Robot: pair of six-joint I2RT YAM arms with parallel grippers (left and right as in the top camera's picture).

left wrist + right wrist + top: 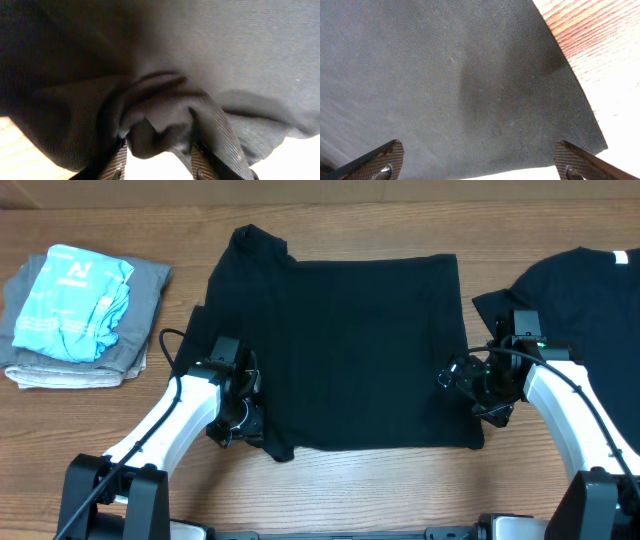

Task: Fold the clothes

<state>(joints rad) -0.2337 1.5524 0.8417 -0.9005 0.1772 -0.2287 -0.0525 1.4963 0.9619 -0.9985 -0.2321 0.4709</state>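
Observation:
A black T-shirt [350,350] lies spread in the middle of the table, with one sleeve sticking out at its far left corner. My left gripper [243,408] sits at the shirt's near left edge. In the left wrist view its fingers [118,162] stand apart, and bunched black cloth [165,107] lies loosely over and between their tips. My right gripper [465,385] is at the shirt's right edge. In the right wrist view it [480,150] is wide open over flat black fabric [445,75], gripping nothing. A second black T-shirt [575,290] with a white neck label [620,257] lies at the far right.
A folded stack of grey and light blue garments [80,310] rests at the far left of the wooden table [150,230]. Bare wood [600,50] shows just past the shirt's right edge.

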